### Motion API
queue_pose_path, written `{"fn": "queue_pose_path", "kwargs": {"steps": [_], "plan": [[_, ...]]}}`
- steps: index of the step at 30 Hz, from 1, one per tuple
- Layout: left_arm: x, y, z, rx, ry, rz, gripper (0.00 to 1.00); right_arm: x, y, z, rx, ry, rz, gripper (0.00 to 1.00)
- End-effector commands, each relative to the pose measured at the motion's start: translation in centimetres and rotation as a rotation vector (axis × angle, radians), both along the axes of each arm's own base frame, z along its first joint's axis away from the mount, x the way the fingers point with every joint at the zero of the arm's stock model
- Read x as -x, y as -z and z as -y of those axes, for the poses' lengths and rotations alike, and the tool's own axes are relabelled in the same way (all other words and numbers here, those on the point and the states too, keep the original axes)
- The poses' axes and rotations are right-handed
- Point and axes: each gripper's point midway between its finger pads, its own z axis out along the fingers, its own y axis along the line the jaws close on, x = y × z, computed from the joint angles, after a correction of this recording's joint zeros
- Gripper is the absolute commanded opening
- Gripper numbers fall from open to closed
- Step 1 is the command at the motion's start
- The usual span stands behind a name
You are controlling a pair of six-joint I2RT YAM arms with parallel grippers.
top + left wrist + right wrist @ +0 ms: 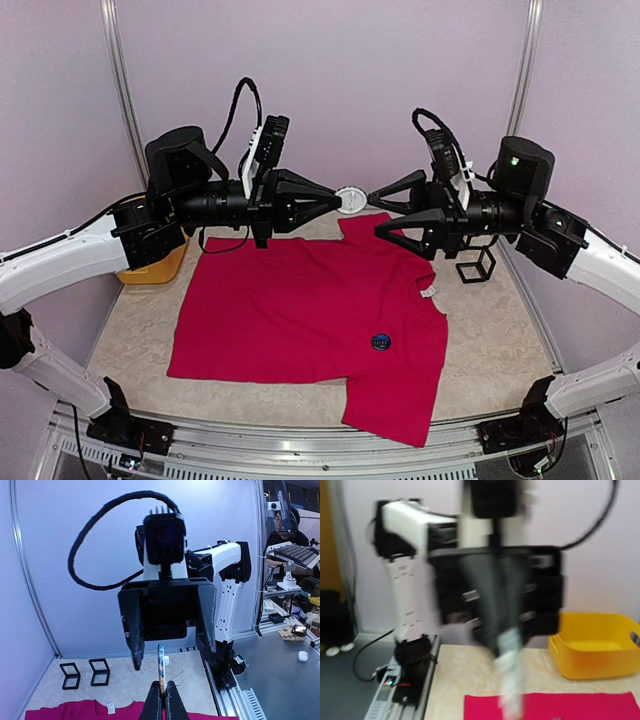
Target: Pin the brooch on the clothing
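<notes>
- Treat this as a mid-air hand-over or clasp job, judging by the pose alone: round, pale, thin disc brooch point(352, 200) pinched by its rim in the fully closed tips of the left gripper point(338, 201), raised well above the speckled beige counter point(480, 345).
- Read the right gripper point(375, 212) as open and holding nothing, with jaws spread and pointed at the brooch's free edge, just beside it. Contact with either jaw: impossible to tell in the blurred right wrist view.
- Hold the left arm steady, leaving the approach to the right arm only.
- Line the right jaws up square to the disc's flat faces, shown edge-on in the left wrist view, so as to close on the faces rather than the rim.
- Aim for the free half of the disc, clear of the left fingertips.
- Close slowly and lightly, since a thin, hard disc will probably twist or squirt out under a skewed squeeze.
- Loosen the left grip only once the right hold looks firm.
- Plan the descent onto the large crimson-pink short-sleeved T-shirt point(300, 300), spread flat on the counter directly below.
- Choose smooth fabric, away from the small dark round badge point(381, 341) near the collar.
</notes>
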Motion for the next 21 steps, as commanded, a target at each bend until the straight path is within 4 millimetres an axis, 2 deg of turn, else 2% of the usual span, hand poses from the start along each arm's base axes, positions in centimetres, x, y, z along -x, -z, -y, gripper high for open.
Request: {"fn": "queue_pose_path", "kwargs": {"steps": [1, 3, 5, 7, 9, 12, 14, 18, 21], "plan": [[0.7, -1.4, -1.2, 0.025, -0.009, 0.049, 0.0, 2.8, -0.6, 2.6, -0.013, -0.022, 0.139, 0.57], [0.7, -1.2, -1.2, 0.018, -0.009, 0.047, 0.0, 0.6, -1.4, 3.2, -0.051, 0.136, 0.122, 0.48], [0.7, -1.2, -1.1, 0.016, -0.008, 0.045, 0.0, -1.8, -2.9, 3.9, -0.134, 0.276, 0.047, 0.29], [0.7, -1.1, -1.1, 0.015, -0.011, 0.042, 0.0, -2.3, -3.7, 3.5, -0.154, 0.276, -0.005, 0.22], [0.5, -1.1, -1.0, 0.014, -0.018, 0.042, 0.0, -2.1, -3.9, 2.3, -0.146, 0.219, -0.051, 0.23], [0.5, -1.1, -1.1, 0.014, -0.022, 0.041, 0.0, -1.7, -4.0, 1.2, -0.148, 0.172, -0.058, 0.32], [0.5, -1.0, -1.0, 0.011, -0.022, 0.039, 0.0, -1.7, -3.7, 0.6, -0.144, 0.168, -0.046, 0.35], [0.6, -0.8, -0.9, 0.007, -0.018, 0.035, 0.0, -1.5, -3.2, 0.0, -0.139, 0.135, -0.048, 0.28], [0.5, -0.5, -0.6, 0.002, -0.017, 0.029, 0.0, -1.2, -2.7, -0.5, -0.125, 0.094, -0.052, 0.27]]}}
